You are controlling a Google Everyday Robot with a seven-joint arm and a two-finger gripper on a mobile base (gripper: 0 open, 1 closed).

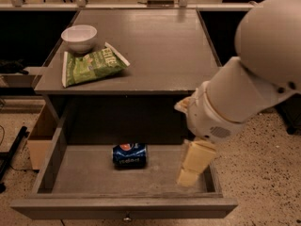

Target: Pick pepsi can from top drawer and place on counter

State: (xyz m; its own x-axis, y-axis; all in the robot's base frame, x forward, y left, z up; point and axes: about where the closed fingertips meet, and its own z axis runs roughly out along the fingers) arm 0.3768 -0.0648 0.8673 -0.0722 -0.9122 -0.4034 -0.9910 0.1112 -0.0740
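The pepsi can [129, 155] lies on its side on the flat bottom of the open top drawer [84, 180], left of the middle. The counter [155, 46] is the grey tabletop above the drawer. My arm [254, 79] reaches in from the right and fills the right part of the view. My gripper [192, 169] hangs over the right part of the drawer, to the right of the can and apart from it. It holds nothing that I can see.
A white bowl [79, 37] and a green chip bag [91, 66] lie on the counter's left side. The drawer's knob [127, 218] shows on its front panel. A cardboard box [40, 135] stands on the speckled floor to the left.
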